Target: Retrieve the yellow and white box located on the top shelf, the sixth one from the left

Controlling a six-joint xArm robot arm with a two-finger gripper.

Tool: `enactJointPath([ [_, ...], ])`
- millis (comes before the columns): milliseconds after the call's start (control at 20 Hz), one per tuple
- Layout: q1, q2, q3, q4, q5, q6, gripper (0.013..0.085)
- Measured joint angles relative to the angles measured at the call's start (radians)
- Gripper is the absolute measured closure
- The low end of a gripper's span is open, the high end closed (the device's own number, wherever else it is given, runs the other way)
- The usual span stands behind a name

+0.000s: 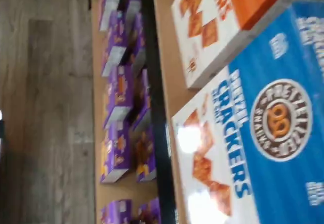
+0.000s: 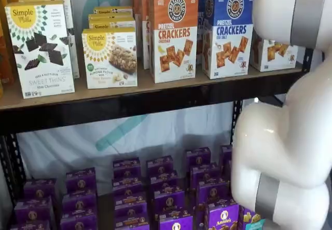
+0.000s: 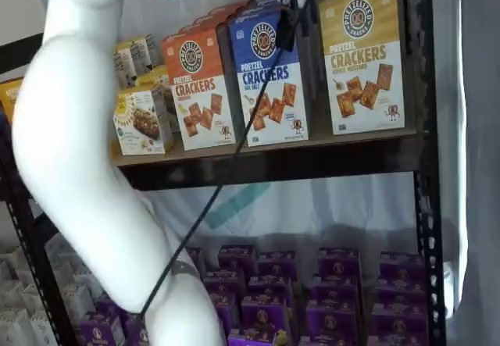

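Note:
The yellow and white box (image 3: 363, 61) stands upright at the right end of the top shelf (image 3: 273, 162), next to the black upright. In a shelf view only its white lower front (image 2: 275, 53) shows past my white arm. My gripper (image 3: 287, 18) hangs from the view's upper edge with a cable beside it, in front of the blue-topped carton (image 3: 269, 80), left of the yellow and white box. No box is between the black fingers, and the jaws are nearly shut. The wrist view shows the blue-topped carton (image 1: 263, 133) close up, not the yellow one.
An orange-topped carton (image 2: 174, 35) and white Simple Mills boxes (image 2: 41, 48) stand further left on the top shelf (image 2: 129, 103). Purple boxes (image 2: 166, 193) fill the lower shelf. My arm (image 2: 290, 136) covers the right side of a shelf view.

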State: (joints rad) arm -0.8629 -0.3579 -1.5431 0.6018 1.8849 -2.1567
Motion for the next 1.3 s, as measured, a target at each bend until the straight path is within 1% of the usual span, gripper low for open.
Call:
enactJointPath([
  [150,-0.021,0.022,-0.035,0.043,0.004,0.011,0.013],
  [350,-0.039,0.053,-0.073,0.088,-0.025,0.016,0.013],
  [450,-0.043,0.077,-0.099,0.106,-0.044,0.021,0.013],
  [500,-0.041,0.091,-0.117,0.108,-0.053,0.022,0.013],
  [600,-0.032,0.117,-0.15,0.097,-0.059,0.022,0.013],
  [750,-0.004,0.16,-0.203,0.047,-0.063,0.018,0.013],
  [850,0.013,0.17,-0.202,0.027,-0.095,0.011,0.013],
  [950,0.024,0.178,-0.199,0.021,-0.119,0.01,0.013],
  [1150,0.052,0.187,-0.185,0.004,-0.193,0.0,0.013],
  [1300,0.073,0.194,-0.185,-0.022,-0.229,-0.006,0.013],
])
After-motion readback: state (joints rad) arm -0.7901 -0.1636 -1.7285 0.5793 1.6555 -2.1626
